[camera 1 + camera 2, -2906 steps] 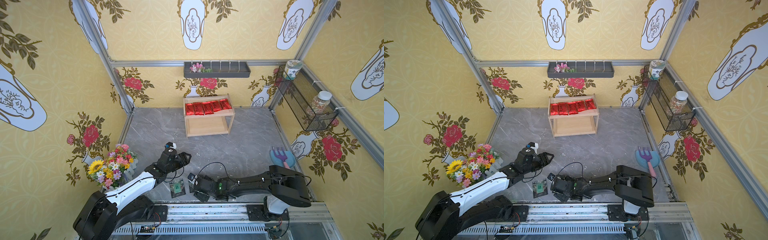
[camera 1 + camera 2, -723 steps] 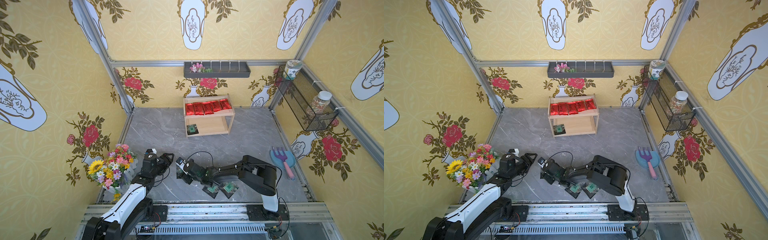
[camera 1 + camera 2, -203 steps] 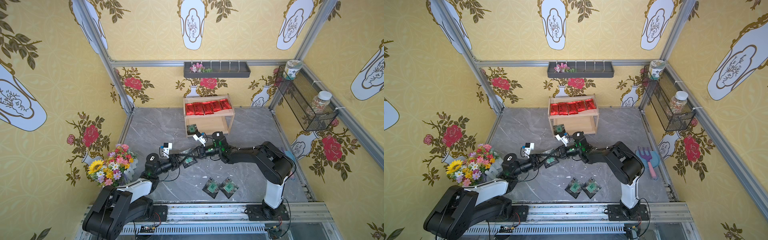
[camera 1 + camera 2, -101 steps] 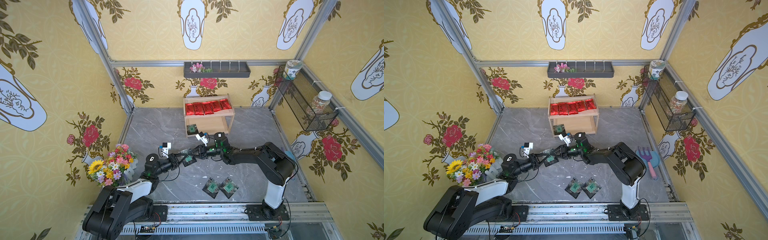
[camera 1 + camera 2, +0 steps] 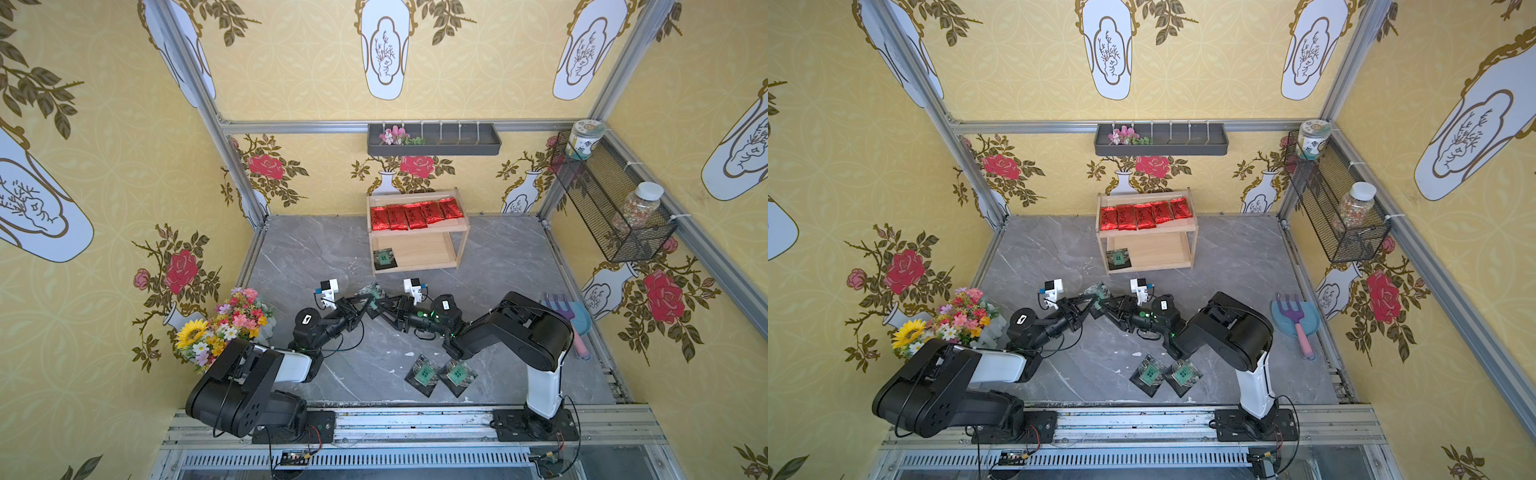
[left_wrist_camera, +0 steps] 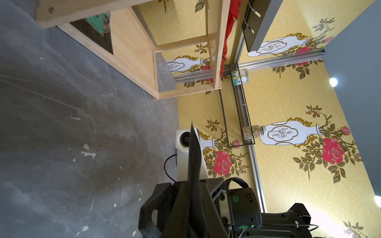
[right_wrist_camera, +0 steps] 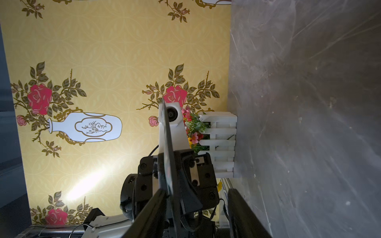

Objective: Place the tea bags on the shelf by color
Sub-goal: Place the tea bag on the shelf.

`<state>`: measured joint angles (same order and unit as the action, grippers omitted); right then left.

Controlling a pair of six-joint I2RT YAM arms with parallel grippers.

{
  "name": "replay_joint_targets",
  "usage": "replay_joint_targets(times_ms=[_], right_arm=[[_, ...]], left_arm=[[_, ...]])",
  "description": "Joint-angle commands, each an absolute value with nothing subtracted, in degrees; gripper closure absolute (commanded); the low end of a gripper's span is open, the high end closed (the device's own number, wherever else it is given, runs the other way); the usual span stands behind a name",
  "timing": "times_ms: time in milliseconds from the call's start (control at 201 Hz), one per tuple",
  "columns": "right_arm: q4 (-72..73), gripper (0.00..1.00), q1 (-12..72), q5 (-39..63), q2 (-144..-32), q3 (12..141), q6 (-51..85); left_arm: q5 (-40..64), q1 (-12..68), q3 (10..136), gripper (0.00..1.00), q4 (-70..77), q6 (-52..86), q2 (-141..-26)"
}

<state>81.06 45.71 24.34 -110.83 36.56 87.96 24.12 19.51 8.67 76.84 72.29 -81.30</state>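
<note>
Tea bag (image 5: 373, 290) in left claw (image 5: 365, 300) — right claw (image 5: 380, 309) astride, bouquet (image 5: 232, 320) nearby.

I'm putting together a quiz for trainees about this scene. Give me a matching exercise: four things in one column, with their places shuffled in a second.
Things:
1. red tea bags
2. lifted green tea bag
3. jars
4. rake

Places:
A. in the wire basket
B. on the shelf, top tier
C. on the blue dustpan
D. in the left end effector

Pairs: 1-B, 2-D, 3-A, 4-C
</note>
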Motion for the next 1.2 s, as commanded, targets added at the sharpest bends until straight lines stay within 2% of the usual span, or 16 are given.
replay_joint_targets(times_ms=[0,413,573,747,866,941,1190], right_arm=[[85.3,0.51,45.5,21.3,-109.9,35.9,89.2],[85.3,0.74,46.3,20.3,-109.7,37.3,89.3],[85.3,0.86,46.3,20.1,-109.2,37.1,89.5],[85.3,0.94,45.6,20.2,-109.0,37.0,89.8],[85.3,0.97,44.8,20.1,-109.2,37.0,89.8],[85.3,0.97,43.1,20.2,-109.3,36.4,89.5],[82.4,0.99,36.1,17.5,-109.6,36.6,82.4]], left_arm=[[22.9,19.5,8.5,0.9,84.5,73.8,-82.8],[22.3,19.5,8.4,0.89,85.5,74.0,-82.8],[22.2,19.5,8.4,0.84,85.6,73.8,-82.6],[22.2,19.6,7.8,0.73,85.0,73.5,-80.7],[22.0,19.6,7.6,0.55,81.3,71.8,-77.7],[21.6,19.6,7.7,0.49,77.8,70.2,-74.9],[19.8,19.6,10.4,0.42,57.3,62.0,-63.9]])
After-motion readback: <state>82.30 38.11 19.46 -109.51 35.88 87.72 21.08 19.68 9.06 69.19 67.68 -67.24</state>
